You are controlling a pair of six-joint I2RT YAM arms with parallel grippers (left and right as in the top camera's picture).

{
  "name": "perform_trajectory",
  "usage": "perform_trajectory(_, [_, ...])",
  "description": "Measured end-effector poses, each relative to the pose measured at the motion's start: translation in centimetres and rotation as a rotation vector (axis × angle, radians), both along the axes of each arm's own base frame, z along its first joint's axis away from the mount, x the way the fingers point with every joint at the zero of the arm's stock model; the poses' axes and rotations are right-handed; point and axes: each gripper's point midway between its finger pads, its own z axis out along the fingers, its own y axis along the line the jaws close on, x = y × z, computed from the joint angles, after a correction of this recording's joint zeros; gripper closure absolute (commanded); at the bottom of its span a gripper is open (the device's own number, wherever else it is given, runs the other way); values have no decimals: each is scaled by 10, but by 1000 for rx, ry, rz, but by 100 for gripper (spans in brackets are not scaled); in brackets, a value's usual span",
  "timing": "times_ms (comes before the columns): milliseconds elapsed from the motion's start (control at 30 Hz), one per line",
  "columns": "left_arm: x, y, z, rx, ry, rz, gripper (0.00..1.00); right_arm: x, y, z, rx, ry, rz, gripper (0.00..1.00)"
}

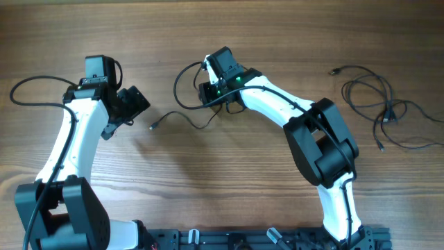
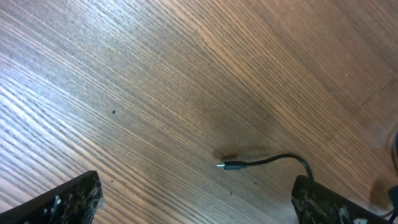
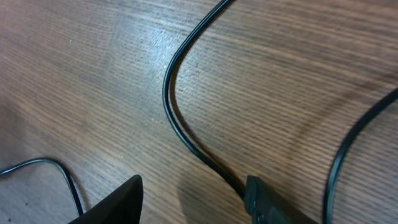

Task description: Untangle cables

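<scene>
R gripper is approx half open, w/ wood table showing between its fingers. One thin black cable runs thru the gap, right against one finger, not pinched. From R gripper the cable loops out & trails toward L gripper, its plug lying flat between the two. L gripper is fully open, nothing in it. 2nd bundle of cables lies well apart from R gripper, on the side opposite L gripper.
</scene>
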Motion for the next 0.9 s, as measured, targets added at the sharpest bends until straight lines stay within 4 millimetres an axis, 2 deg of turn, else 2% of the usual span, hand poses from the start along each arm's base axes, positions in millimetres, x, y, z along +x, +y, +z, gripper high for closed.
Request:
perform_trajectory(33, [0, 0, 0, 0, 1, 0, 0, 1, -1, 0, -3, -6, -4, 48])
perform_trajectory(67, [0, 0, 0, -1, 1, 0, 0, 1, -2, -1, -12, -5, -7, 43])
perform_trajectory(133, [0, -1, 0, -4, 2, -1, 0, -2, -5, -3, -28, 10, -9, 42])
perform_trajectory(200, [-1, -1, 0, -5, 5, -1, 0, -3, -9, -5, -47, 15, -17, 58])
perform_trajectory(300, [-1, -1, 0, -8, 5, -2, 0, -6, -14, -8, -68, 30, -23, 92])
perform_trajectory(333, [-1, -1, 0, -8, 5, -1, 0, -10, -16, -11, -80, 48, -21, 96])
perform_trajectory(500, [-2, -2, -1, -9, 8, -2, 0, -27, -17, -15, -69, 132, 5, 96])
perform_trajectory(567, [-2, -2, -1, -9, 7, -2, 0, -37, -21, -10, -60, 190, 11, 96])
perform_trajectory(600, [-2, -1, -1, -8, 8, -2, 0, -36, -25, 1, -46, 206, 4, 96])
perform_trajectory(667, [-2, -2, -1, -9, 8, -2, 0, -9, -34, 52, 25, 132, -33, 96])
perform_trajectory(700, [-2, -2, -1, -9, 8, -2, 0, 15, -46, 104, 92, 30, -70, 96])
perform_trajectory(733, [-2, -2, -1, -9, 8, -2, 0, 28, -58, 143, 138, -46, -96, 96])
perform_trajectory(800, [-2, -2, -1, -9, 8, -2, 0, 47, -108, 261, 248, -288, -184, 96])
perform_trajectory(867, [-2, -2, -1, -9, 8, -2, 0, 43, -155, 321, 279, -413, -263, 96])
perform_trajectory(900, [-2, -2, -1, -9, 8, -2, 0, 40, -177, 338, 278, -449, -304, 96])
